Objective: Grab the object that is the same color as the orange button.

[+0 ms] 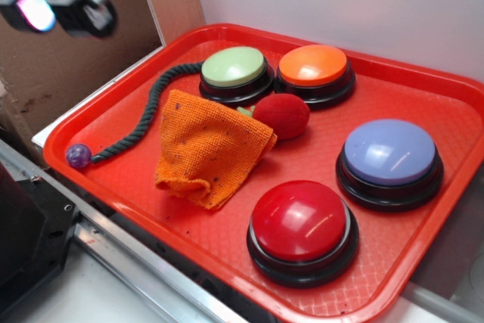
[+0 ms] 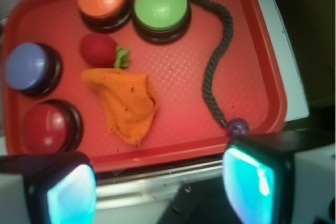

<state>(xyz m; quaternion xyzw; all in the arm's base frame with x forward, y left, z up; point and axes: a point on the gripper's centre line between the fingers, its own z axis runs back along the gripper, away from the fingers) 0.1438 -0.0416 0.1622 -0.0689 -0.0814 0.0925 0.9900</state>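
A crumpled orange coarse-woven cloth with dark specks lies bunched up on the red plastic tray, just left of the red plush strawberry and near the orange dome button with black base at the far edge. The claw is seen spread, empty, raised beyond the tray's far-left rim, well apart from the cloth.

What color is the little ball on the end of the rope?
Purple ball, clearest in the exterior view.
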